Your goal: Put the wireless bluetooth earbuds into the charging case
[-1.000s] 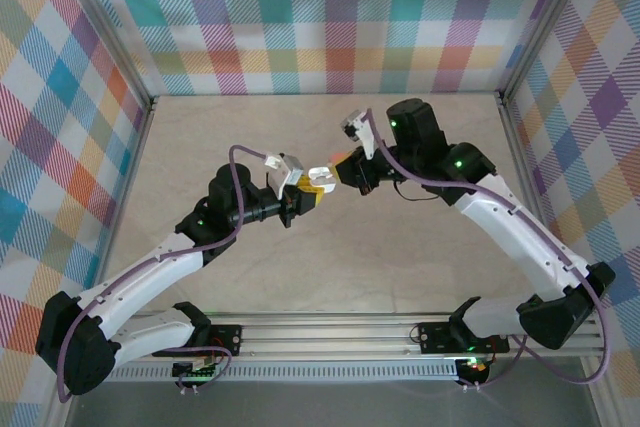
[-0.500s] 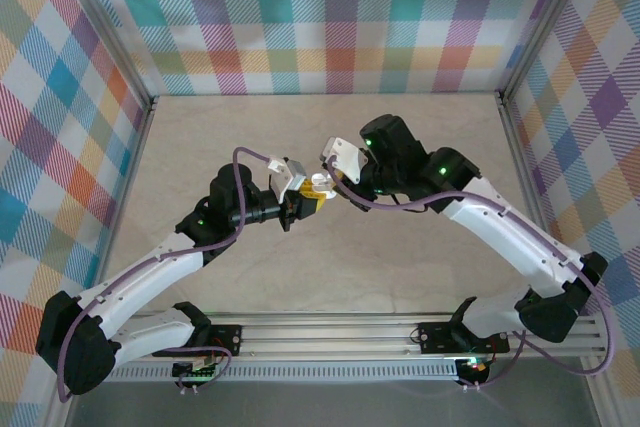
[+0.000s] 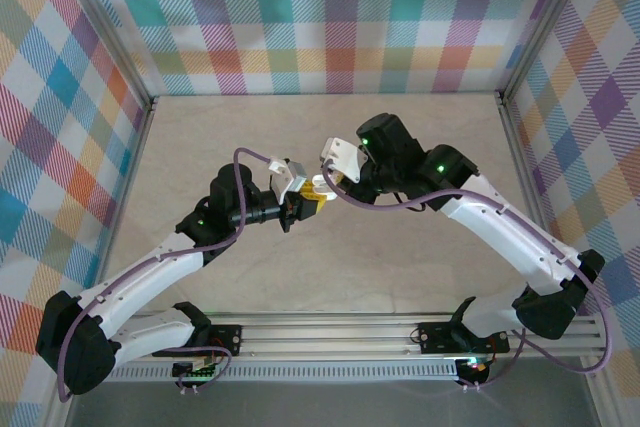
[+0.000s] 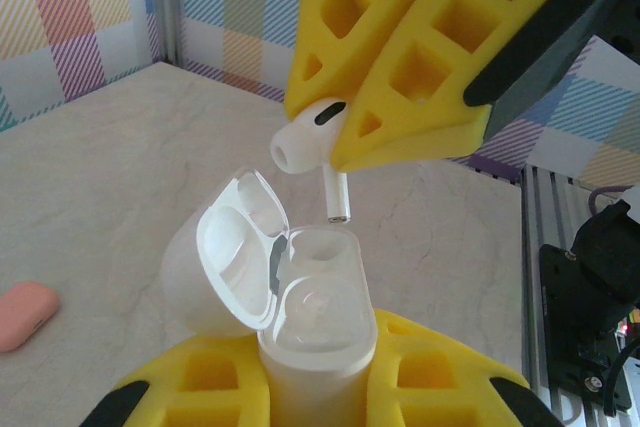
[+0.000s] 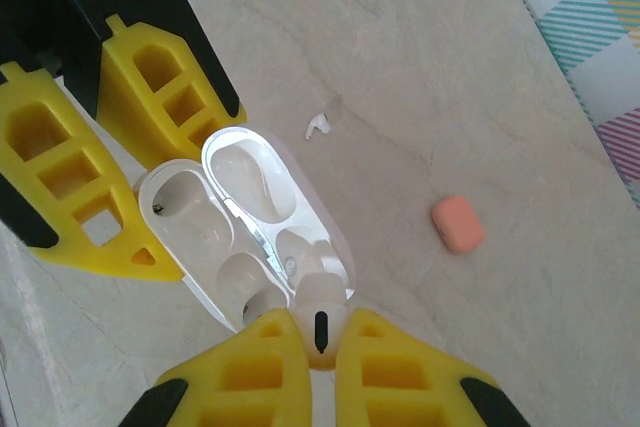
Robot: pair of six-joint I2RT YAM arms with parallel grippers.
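The white earbud (image 4: 305,142) hangs in the air with its stem pointing down, just above the open white charging case (image 4: 315,332). In the left wrist view its stem tip sits a little over the case's far socket and looks short of entering, so the bud is not yet seated.

The right fingers (image 4: 420,67) are clenched on the bud's head. This leaves the stem free and aimed downward, which is the attitude it needs to slide into a socket. From the right wrist camera, the same bud (image 5: 318,319) is pinched between those yellow pads (image 5: 250,377) at the near end of the case.

The left fingers (image 4: 190,392) clamp the case body low down from both sides and hold it upright above the counter (image 5: 420,67). The hinged lid (image 4: 240,247) is thrown back to one side, so both sockets face up and the lid stays out of the bud's path. Both sockets look empty.

The two arms meet at mid-counter in the top view, fingers nearly touching (image 3: 315,190). One arm acts as a steady holder while the other does the placing.

A second white earbud (image 5: 318,127) lies loose on the counter just beyond the case, likely the next one to go in. A closed salmon-pink case (image 5: 457,224) rests well apart from it.

The next move calls for a short, straight descent with the stem lined up on the socket. A slight tilt could catch the stem on the rim.
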